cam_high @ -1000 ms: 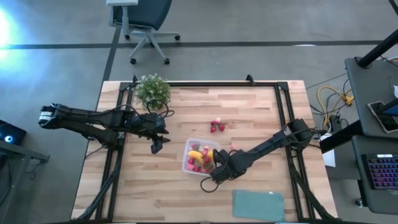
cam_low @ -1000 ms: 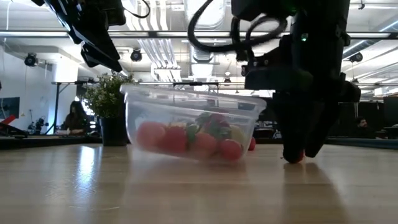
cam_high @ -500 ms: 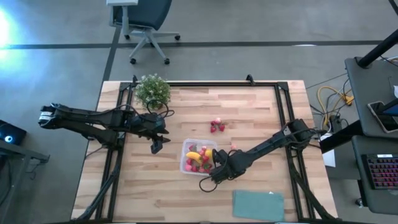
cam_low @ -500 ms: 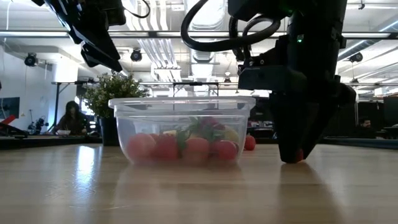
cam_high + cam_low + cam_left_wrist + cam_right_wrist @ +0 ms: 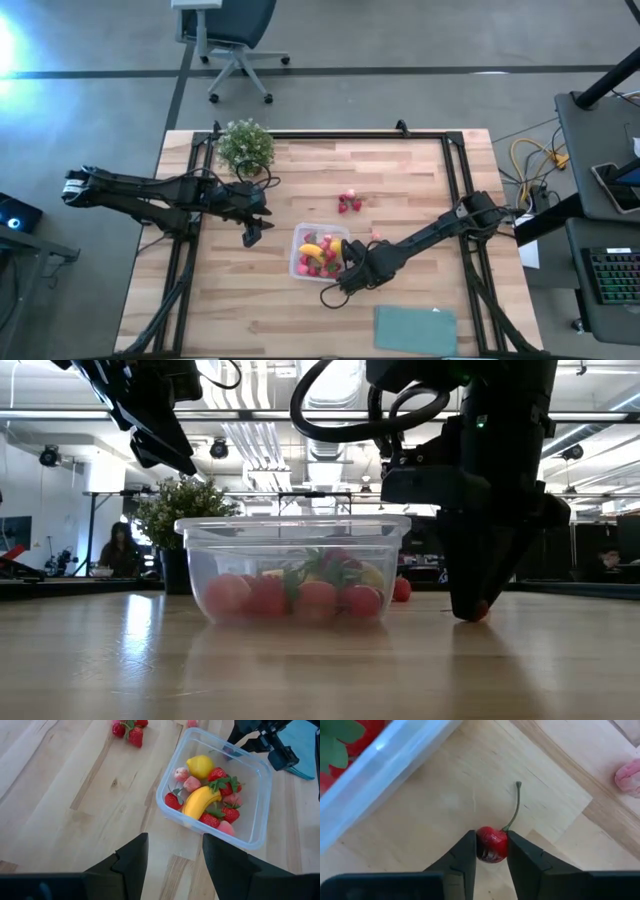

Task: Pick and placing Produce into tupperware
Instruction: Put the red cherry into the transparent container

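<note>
The clear tupperware (image 5: 320, 251) stands flat on the table and holds a yellow banana (image 5: 200, 802), a lemon (image 5: 200, 766) and several red and pink berries. My right gripper (image 5: 350, 271) is low at the container's right side, shut on a small red cherry (image 5: 492, 845) at table level; it also shows in the low view (image 5: 480, 608). My left gripper (image 5: 252, 236) hangs open and empty above the table, left of the container; its fingers frame the left wrist view (image 5: 175, 865). My right gripper pinches the cherry's round body (image 5: 490, 839) between its two fingertips, one on each side. The fingers come from above, pointing down. The cherry's stem (image 5: 514, 807) sticks out ahead of the fingers, lying over the wood beside the container's wall (image 5: 385, 765).
A few loose strawberries (image 5: 348, 202) lie on the table beyond the container, and a pink berry (image 5: 375, 236) lies near its far right corner. A potted plant (image 5: 245, 146) stands at the far left. A flat teal rectangle (image 5: 415, 330) lies at the near edge.
The tupperware was tipped up on one side a second ago and has settled flat on the table, a little toward the left edge. My right gripper stays low beside it with the cherry between its fingers.
</note>
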`<control>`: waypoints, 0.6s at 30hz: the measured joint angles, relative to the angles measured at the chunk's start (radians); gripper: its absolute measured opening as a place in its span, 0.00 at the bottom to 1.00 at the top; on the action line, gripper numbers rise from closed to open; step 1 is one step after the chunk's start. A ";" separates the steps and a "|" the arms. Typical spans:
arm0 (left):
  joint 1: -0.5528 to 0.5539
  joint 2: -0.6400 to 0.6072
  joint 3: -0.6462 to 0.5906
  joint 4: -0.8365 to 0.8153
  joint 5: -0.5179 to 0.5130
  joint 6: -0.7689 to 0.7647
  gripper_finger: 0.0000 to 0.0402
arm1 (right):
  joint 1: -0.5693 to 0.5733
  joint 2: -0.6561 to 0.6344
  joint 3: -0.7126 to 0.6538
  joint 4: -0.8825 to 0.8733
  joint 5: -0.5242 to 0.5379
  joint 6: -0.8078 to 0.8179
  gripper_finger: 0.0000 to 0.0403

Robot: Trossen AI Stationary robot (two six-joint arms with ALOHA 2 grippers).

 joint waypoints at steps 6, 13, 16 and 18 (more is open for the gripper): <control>0.000 0.000 0.000 0.000 0.000 0.000 0.43 | 0.000 -0.041 0.008 -0.008 0.008 0.000 0.20; 0.000 0.000 0.000 0.000 0.000 0.000 0.43 | 0.000 -0.189 0.038 -0.083 0.083 0.008 0.22; 0.000 0.000 0.000 0.000 0.000 0.000 0.43 | -0.006 -0.241 0.060 -0.054 0.107 -0.057 0.22; 0.000 0.000 0.000 0.001 0.000 0.001 0.43 | -0.020 -0.253 0.078 -0.023 0.107 -0.115 0.22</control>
